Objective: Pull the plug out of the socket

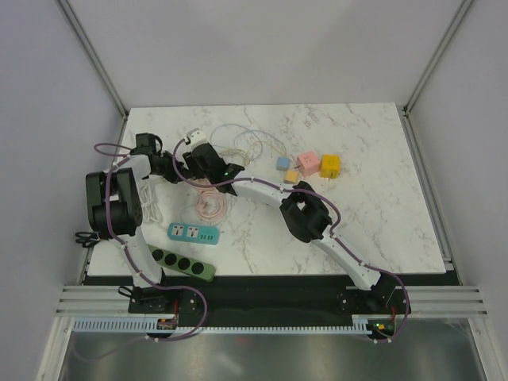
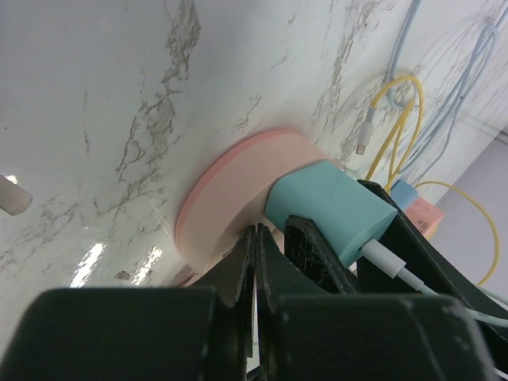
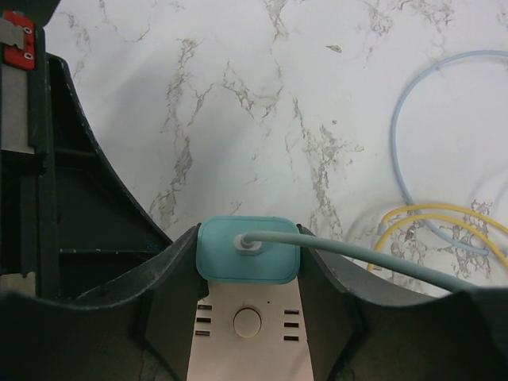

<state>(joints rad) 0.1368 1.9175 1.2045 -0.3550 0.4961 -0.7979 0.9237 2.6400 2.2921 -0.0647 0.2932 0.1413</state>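
Observation:
A teal plug point(image 3: 222, 258) with a pale green cable sits in a pink socket block point(image 3: 248, 337) on the marble table. My right gripper point(image 3: 248, 238) is closing on the plug, one finger on each side. In the left wrist view the plug point(image 2: 329, 208) stands out of the pink socket point(image 2: 230, 198). My left gripper point(image 2: 255, 235) is shut, its tips pressed against the socket's rim beside the plug. In the top view both grippers, the left point(image 1: 175, 168) and the right point(image 1: 200, 159), meet at the table's far left; the socket is hidden under them.
A teal power strip point(image 1: 193, 232) and a green one point(image 1: 182, 263) lie near the front left. A coiled pink cable point(image 1: 210, 205) lies between them and the grippers. Loose yellow and blue cables point(image 1: 254, 143) and several coloured cube adapters point(image 1: 331, 165) lie to the right.

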